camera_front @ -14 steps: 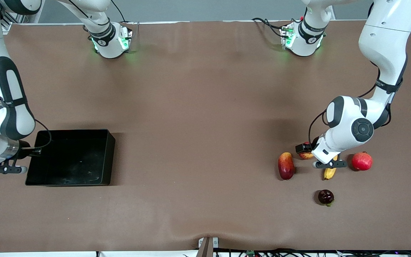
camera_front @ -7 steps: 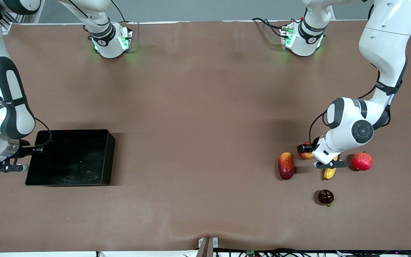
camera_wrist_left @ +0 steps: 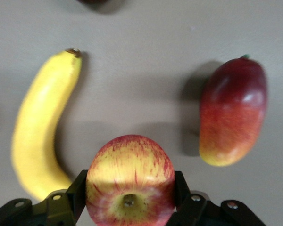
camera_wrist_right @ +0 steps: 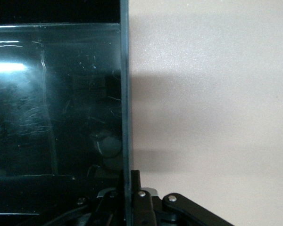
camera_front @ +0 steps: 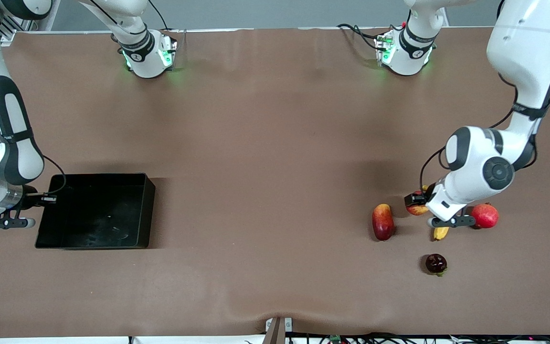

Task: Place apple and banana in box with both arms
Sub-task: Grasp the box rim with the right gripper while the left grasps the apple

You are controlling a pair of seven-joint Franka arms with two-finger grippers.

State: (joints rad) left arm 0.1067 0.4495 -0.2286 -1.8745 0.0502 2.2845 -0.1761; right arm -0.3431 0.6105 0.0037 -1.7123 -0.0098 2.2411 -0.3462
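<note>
Apple point(camera_wrist_left: 130, 181): red with yellow streaks, stem dimple toward the wrist camera. Clamped between the two fingers of the left gripper point(camera_wrist_left: 130, 200), one pad on each flank; it has left the table. It is at the left arm's end of the table.

Banana point(camera_wrist_left: 42, 125): yellow, curved, dark tip. Lies on the table just beside the apple, partly hidden under the left gripper in the front view, not yet handled.

Box point(camera_front: 94, 210): shallow glossy black tray, holding no fruit, at the right arm's end of the table, well apart from the fruit. Right gripper point(camera_wrist_right: 127, 188): fingers closed on the tray's thin side wall, one finger within and one without, probably to steady or reposition it.

Other fruit, not wanted:
- Elongated red-and-yellow fruit point(camera_front: 383, 221), beside the apple, toward the right arm's end.
- Even red round fruit point(camera_front: 485, 215), on the banana's outer flank.
- Small dark fruit point(camera_front: 436, 263), nearest the front camera.

Table point(camera_front: 275, 143): brown, otherwise bare.

Judgement: apple pick in hand; carry to the box remains.
</note>
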